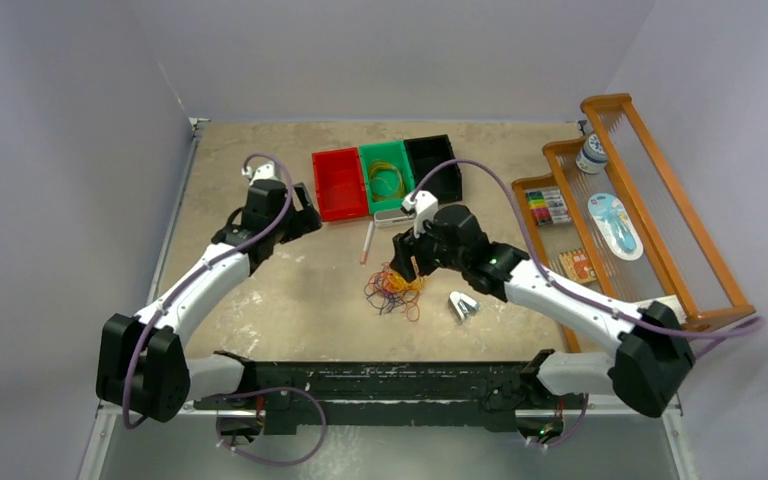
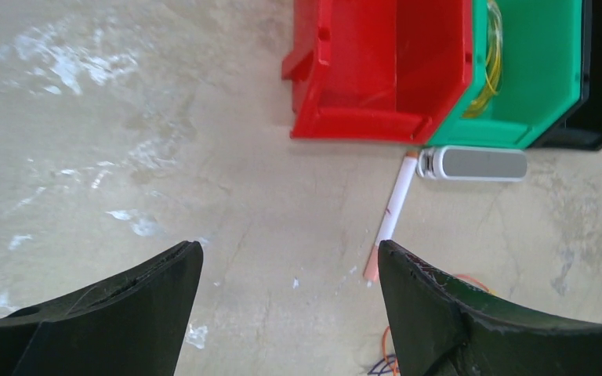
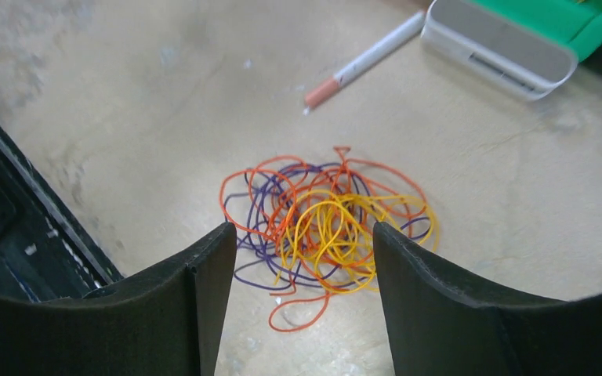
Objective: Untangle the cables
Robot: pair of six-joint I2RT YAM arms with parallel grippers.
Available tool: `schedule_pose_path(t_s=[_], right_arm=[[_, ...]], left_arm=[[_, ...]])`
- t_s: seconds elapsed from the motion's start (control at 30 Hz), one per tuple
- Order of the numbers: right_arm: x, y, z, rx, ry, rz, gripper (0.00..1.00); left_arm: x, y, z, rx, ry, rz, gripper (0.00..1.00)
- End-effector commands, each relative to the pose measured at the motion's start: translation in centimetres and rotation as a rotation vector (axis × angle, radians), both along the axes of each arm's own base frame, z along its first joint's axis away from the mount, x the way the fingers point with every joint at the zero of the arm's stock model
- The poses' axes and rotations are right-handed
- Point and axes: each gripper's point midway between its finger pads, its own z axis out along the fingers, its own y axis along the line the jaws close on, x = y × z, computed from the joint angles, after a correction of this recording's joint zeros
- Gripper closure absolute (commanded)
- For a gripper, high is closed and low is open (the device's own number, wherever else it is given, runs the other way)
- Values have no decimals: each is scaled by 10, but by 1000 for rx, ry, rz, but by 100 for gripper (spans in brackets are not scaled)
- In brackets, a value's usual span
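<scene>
My right claw (image 3: 304, 229) hangs released over the cables (image 3: 329, 223): light, limp, snag-prone; I'd pinch the orange kink (image 3: 342, 150) at the tangle's upper edge

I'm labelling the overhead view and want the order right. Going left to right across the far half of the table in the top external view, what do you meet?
left tool → red bin → green bin → black bin → wooden rack
</scene>
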Motion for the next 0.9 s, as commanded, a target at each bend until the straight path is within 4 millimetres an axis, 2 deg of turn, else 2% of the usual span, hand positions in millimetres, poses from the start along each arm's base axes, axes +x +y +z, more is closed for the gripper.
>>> schedule_pose_path(t_s=[0.0,0.1,0.2,0.4,0.63,0.73,0.87], right_arm=[[17,-12,32,80,-119,-133,33],[36,-34,44,141,-164,-354,32],[46,-50,44,178,-200,-484,32],[50,-49,24,128,-128,-507,35],[53,-32,18,191,-79,-495,39],[53,-32,13,181,-70,-499,40],[54,-31,7,165,-62,-496,41]], left_arm=[[-1,-32,8,-70,-58,-69,20],[-14,-60,0,-57,-50,-146,21],[-30,-88,-10,-48,-34,-241,23],[-56,-130,-29,-133,20,-403,30],[-80,-146,-50,-197,81,-446,39],[-84,-153,-52,-177,87,-490,41],[-84,-153,-67,-134,125,-504,47]])
